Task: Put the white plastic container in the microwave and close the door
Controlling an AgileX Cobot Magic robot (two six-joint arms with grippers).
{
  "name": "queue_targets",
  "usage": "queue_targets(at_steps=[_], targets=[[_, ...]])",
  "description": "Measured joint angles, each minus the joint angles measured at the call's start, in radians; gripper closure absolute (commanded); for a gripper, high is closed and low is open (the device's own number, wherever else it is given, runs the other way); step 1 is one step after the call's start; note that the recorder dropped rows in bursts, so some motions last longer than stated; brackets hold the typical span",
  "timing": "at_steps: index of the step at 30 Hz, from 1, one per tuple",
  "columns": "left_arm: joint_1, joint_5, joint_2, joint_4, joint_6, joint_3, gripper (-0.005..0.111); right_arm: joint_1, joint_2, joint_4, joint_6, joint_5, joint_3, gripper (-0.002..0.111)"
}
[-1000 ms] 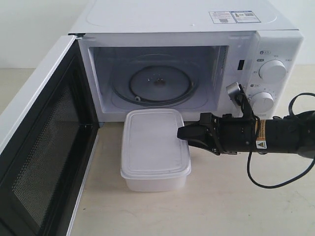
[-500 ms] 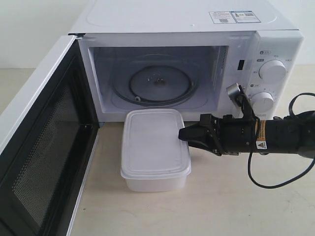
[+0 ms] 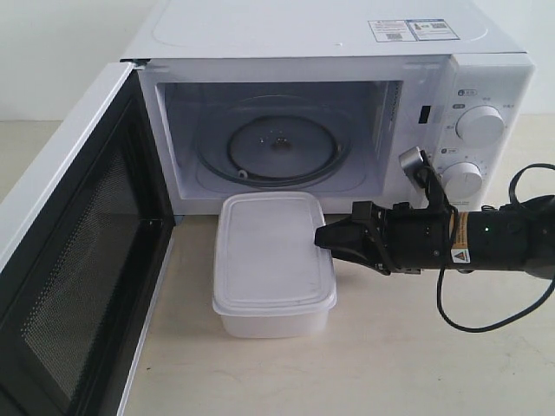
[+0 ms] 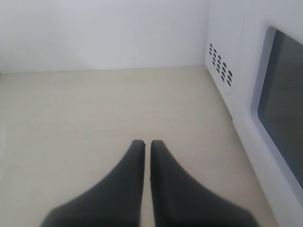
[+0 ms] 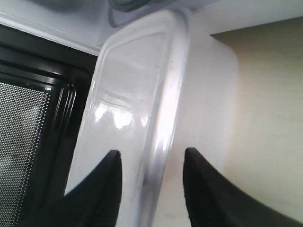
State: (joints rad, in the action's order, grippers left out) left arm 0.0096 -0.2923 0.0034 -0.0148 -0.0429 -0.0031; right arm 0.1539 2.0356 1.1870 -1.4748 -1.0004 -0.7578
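Poster: surface and room, what's seen? And how much space is there round the edges?

Reply: a plain cream tabletop [image 3: 390, 364] is seen, backed by a bare white wall [image 3: 52, 52]. The white boxy microwave [image 3: 303, 35] is set at the back. Its white side-hinged door with the dark mesh window [image 3: 78, 260] is held wide open on the left, so the glass turntable [image 3: 282, 147] is exposed. The rectangular translucent-white plastic container [image 3: 264, 260] is parked lidded on the table, just in front of the cavity. Its right lid rim is straddled by the black right gripper [image 3: 319, 238], jaws apart. Bare table is seen in front and to the right. The black left gripper [image 4: 143, 144] is held over bare table beside the door's outer face, fingers nearly together, nothing between.
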Motion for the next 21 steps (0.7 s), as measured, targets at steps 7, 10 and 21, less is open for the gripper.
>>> queue_targets(at_steps=[7, 10, 21], targets=[[0.0, 0.0, 0.0, 0.0, 0.0, 0.0, 0.102, 0.026, 0.014, -0.008, 0.004, 0.0, -0.009, 0.07], [0.0, 0.0, 0.0, 0.0, 0.0, 0.0, 0.102, 0.028, 0.045, -0.019, -0.003, -0.011, -0.02, 0.07], [0.0, 0.0, 0.0, 0.0, 0.0, 0.0, 0.102, 0.028, 0.069, -0.045, 0.027, -0.057, -0.022, 0.108]])
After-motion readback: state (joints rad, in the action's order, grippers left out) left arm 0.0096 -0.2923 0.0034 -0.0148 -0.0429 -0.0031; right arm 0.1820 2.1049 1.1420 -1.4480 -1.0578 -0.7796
